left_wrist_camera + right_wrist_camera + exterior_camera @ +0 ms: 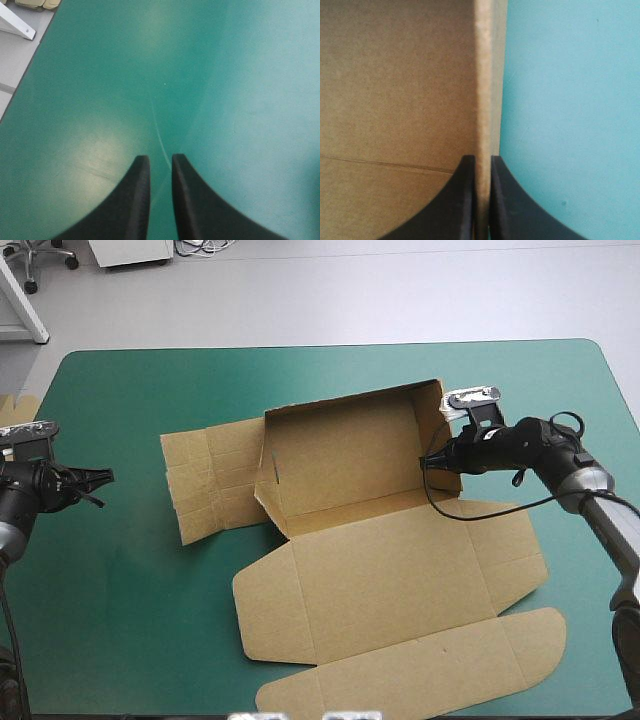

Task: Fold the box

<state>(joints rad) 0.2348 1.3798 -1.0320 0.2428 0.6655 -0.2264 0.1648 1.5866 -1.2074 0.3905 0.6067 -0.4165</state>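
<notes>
The brown box (400, 580) lies in the middle of the teal-green table, partly set up: its back wall and right wall (441, 425) stand raised, while the left flap (210, 485) and the wide lid (420, 665) lie flat. My right gripper (430, 460) is shut on the top edge of the right wall; in the right wrist view the board's edge (485, 75) runs straight between its fingertips (481, 165), with the box's inside (395, 100) on one side. My left gripper (98, 478) hovers over bare cover near the left edge, shut (160, 162) and holding nothing.
More brown board (20, 405) shows at the table's left edge. Bare teal-green cover (110, 590) lies between my left gripper and the box's left flap. The lid's rounded tip (545, 630) reaches close to the table's front right edge.
</notes>
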